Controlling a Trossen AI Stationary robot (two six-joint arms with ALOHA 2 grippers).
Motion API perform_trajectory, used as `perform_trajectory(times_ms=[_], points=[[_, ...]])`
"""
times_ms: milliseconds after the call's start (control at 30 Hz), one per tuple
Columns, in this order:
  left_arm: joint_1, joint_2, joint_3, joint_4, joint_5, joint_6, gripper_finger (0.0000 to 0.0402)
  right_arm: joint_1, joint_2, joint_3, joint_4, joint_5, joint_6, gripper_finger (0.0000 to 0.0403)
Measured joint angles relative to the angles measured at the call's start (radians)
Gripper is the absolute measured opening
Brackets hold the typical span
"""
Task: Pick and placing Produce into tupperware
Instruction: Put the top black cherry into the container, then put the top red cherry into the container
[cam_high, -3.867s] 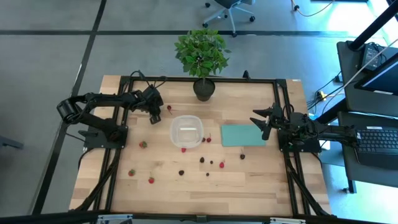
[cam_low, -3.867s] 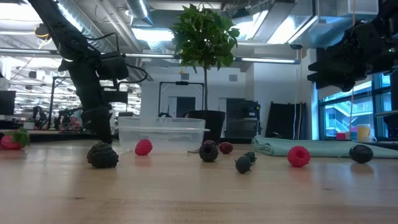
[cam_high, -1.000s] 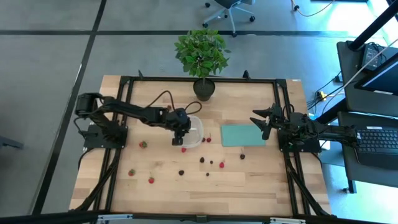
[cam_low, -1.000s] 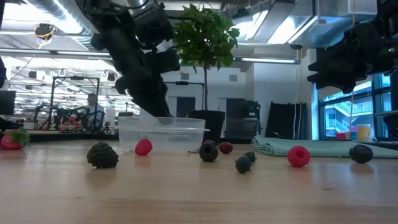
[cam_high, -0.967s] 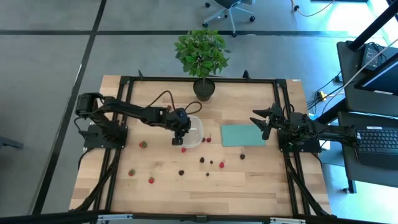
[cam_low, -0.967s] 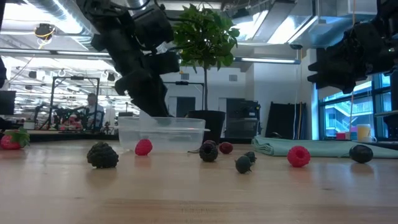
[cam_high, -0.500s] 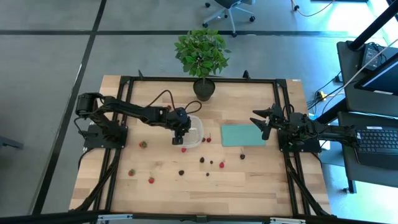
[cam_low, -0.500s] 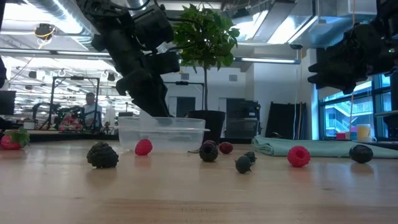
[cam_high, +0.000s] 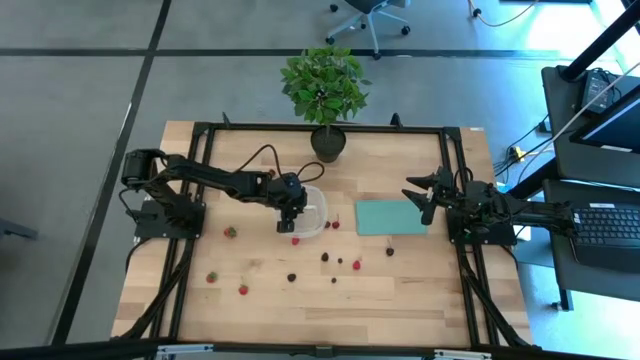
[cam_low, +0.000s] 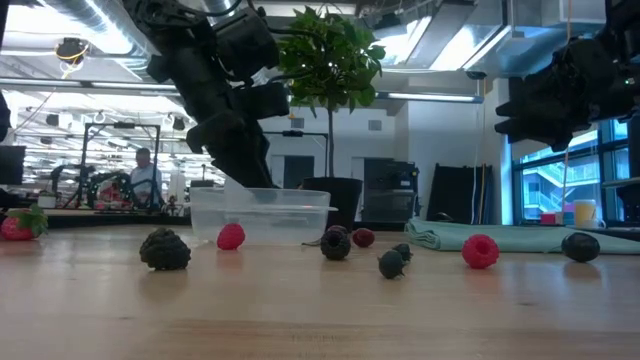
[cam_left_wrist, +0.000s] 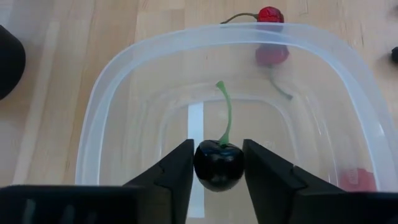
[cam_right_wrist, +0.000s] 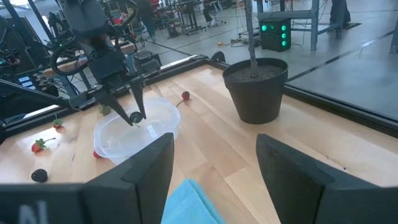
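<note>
The tupperware (cam_high: 308, 212) is a clear, shallow container in the middle of the table. My left gripper (cam_left_wrist: 217, 169) reaches into it from the table's left, shut on a dark cherry (cam_left_wrist: 218, 165) with a green stem (cam_left_wrist: 226, 115). The same gripper (cam_right_wrist: 135, 117) shows at the container's rim in the right wrist view. Loose produce lies on the wood around the container: red berries (cam_high: 230, 232) and dark ones (cam_high: 325, 257). My right gripper (cam_high: 415, 195) waits open at the table's right, above the teal sheet's edge. My left gripper pinches the cherry's round body (cam_left_wrist: 200, 167) by two opposite sides between its two fingertips. The fingers (cam_left_wrist: 177, 174) slant down from the table's left. The cherry sits over the tupperware's floor, inside the rim, with its stem pointing away from the gripper; whether it touches the floor I cannot tell.
A potted plant (cam_high: 325, 90) stands at the far edge behind the container. A flat teal sheet (cam_high: 390, 216) lies to its right. A red cherry (cam_left_wrist: 270, 14) lies just outside the container's far wall. Several berries are scattered toward the near edge (cam_high: 292, 277).
</note>
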Motion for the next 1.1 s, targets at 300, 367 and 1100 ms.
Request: perform_trajectory(times_ms=[300, 367, 1100], points=[[0.000, -0.006, 0.000, -0.008, 0.000, 0.000, 0.0197, 0.000, 0.000, 0.000, 0.000, 0.000, 0.002, 0.0229], [0.004, -0.029, 0.000, -0.047, -0.002, 0.004, 0.0199, 0.000, 0.000, 0.000, 0.000, 0.000, 0.002, 0.0229], [0.151, -0.295, 0.001, -0.378, -0.221, -0.065, 0.0197, 0.000, 0.000, 0.000, 0.001, 0.000, 0.002, 0.0229]])
